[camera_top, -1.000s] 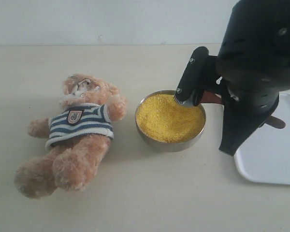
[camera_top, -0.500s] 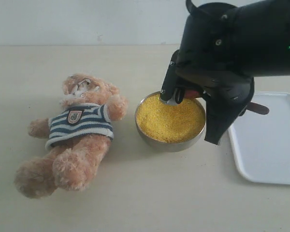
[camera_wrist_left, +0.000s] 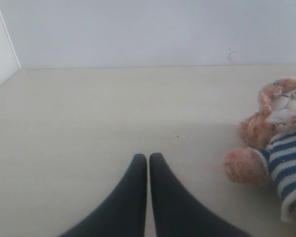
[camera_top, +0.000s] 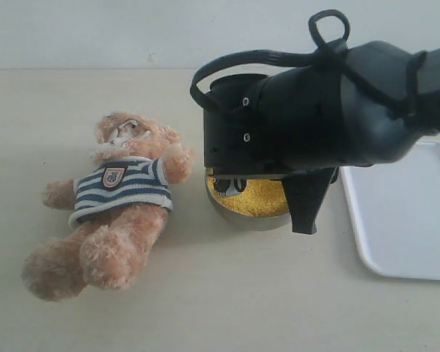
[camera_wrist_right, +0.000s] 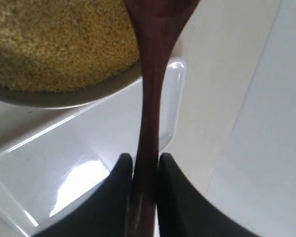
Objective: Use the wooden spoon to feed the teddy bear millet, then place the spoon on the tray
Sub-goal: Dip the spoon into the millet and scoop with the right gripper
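Shows the right gripper [camera_wrist_right: 144, 165] narrowed to a pinch on the slim handle of the wooden spoon [camera_wrist_right: 155, 74], with the spoon head ahead of the fingertips at the millet [camera_wrist_right: 59, 44] and the tray [camera_wrist_right: 64, 168] past them. Shows the left gripper [camera_wrist_left: 148, 160] shut and empty, the teddy bear [camera_wrist_left: 281, 148] off to one side. Suggests a light, stiff, smooth spoon; favours a firm mid-handle hold, held level, since loose grain likely spills.

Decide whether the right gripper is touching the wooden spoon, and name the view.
Touching. The right wrist view shows the right gripper clamped on the handle of the wooden spoon, a finger against each side.
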Robot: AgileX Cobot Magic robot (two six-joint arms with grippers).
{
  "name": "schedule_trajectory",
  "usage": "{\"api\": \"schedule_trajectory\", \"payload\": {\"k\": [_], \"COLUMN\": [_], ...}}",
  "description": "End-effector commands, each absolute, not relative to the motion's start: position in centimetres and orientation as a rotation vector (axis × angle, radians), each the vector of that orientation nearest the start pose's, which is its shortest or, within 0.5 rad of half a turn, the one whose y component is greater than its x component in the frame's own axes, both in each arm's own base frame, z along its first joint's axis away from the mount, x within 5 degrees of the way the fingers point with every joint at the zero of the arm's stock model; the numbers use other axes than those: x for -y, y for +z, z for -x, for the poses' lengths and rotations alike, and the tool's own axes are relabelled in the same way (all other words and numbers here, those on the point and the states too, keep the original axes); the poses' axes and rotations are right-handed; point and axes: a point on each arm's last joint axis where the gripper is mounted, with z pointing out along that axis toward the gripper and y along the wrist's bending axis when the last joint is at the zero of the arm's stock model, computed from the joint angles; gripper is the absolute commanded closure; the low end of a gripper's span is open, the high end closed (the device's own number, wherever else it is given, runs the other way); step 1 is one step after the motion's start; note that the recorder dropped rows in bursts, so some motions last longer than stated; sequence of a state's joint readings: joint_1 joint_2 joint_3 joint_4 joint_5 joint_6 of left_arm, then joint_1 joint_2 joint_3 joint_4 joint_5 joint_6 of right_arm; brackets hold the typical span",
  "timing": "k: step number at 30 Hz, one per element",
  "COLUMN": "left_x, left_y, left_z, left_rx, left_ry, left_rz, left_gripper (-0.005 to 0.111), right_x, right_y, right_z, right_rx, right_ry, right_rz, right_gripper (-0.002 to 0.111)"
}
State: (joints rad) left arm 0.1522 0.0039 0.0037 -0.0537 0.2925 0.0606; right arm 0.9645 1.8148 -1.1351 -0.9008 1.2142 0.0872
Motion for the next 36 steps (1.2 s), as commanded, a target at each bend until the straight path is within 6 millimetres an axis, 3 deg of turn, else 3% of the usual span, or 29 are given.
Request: {"api": "schedule_trajectory", "payload": {"k": [1,14,25,36], "left_x": [-0.7,-0.7,-0.7,-0.7], "left_y": [18.7,18.7,18.7,18.7], "left_z": [-5.4,-5.4,-5.4,-5.4], "left_rx": [-1.768,-1.768,-1.768,-1.768], "left_ry": [0.1,0.1,0.1,0.1], "left_rz": [0.116,0.116,0.116,0.116], "left_gripper": [0.103,0.103,0.103,0.103], "right_x": [-22.8,-20.6,-19.7,-19.8], "right_y": [20.8,20.5,19.1,19.1], "right_z": [-24.2,-25.8,-24.9,-24.8], "right_rx": [-2.105,-2.254,-2.278,-2.285], "right_ry": [-1.175,-1.157,-1.192,-1.183], "right_rz": [1.643,1.554,1.61,1.601], "right_gripper": [0.109,0.109,0.109,0.109]}}
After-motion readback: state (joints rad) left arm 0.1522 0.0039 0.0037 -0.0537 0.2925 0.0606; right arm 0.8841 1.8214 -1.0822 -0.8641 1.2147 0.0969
